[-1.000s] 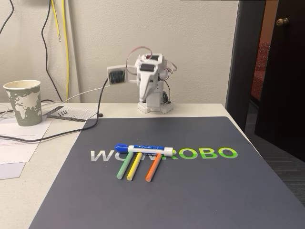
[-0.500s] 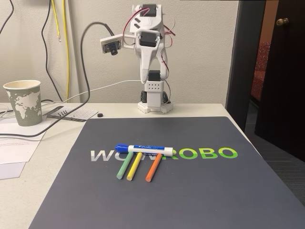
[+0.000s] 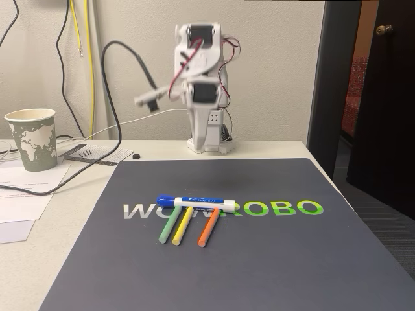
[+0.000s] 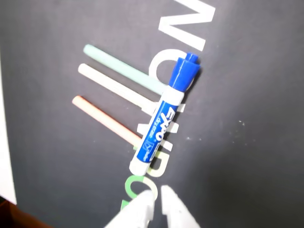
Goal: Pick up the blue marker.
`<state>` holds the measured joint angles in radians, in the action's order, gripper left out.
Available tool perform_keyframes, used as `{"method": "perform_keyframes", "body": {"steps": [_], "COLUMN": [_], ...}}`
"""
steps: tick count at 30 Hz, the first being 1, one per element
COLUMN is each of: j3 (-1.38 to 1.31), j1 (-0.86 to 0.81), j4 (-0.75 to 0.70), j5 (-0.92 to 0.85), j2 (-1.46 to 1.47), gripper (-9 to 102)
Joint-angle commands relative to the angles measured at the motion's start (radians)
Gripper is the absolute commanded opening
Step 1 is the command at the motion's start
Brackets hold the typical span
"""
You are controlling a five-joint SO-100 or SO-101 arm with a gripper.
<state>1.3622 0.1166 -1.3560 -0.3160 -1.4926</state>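
The blue marker (image 3: 196, 203) lies flat on the dark mat, its blue cap to the left in the fixed view. Its white barrel rests across the top ends of a green stick (image 3: 171, 225), a yellow stick (image 3: 183, 226) and an orange stick (image 3: 209, 227). In the wrist view the marker (image 4: 161, 121) runs diagonally, cap at upper right, printed label facing up. My gripper (image 4: 156, 205) hangs well above the mat well behind the marker, toward my base, its white fingertips close together with nothing between them. The arm (image 3: 198, 65) stands raised at the back of the table, blurred.
The dark printed mat (image 3: 259, 259) covers most of the table. A paper cup (image 3: 31, 138), loose papers (image 3: 19, 194) and black cables (image 3: 78, 172) lie at the left. A dark door (image 3: 382, 97) stands at the right, past the table's edge.
The arm has unfolded upward from its rest pose over the base and is now swinging forward. The wrist camera has dropped lower. The marker and the sticks have not moved.
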Motion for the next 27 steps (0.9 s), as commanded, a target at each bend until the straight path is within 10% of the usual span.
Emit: {"method": "perform_keyframes", "body": {"steps": [1, 27], "j3": [-0.049, -0.097], "j1": [-0.017, -0.032], "j4": [0.026, 0.097], "j5": [0.002, -0.005], "j2": [0.026, 0.233], "gripper": [0, 21]}}
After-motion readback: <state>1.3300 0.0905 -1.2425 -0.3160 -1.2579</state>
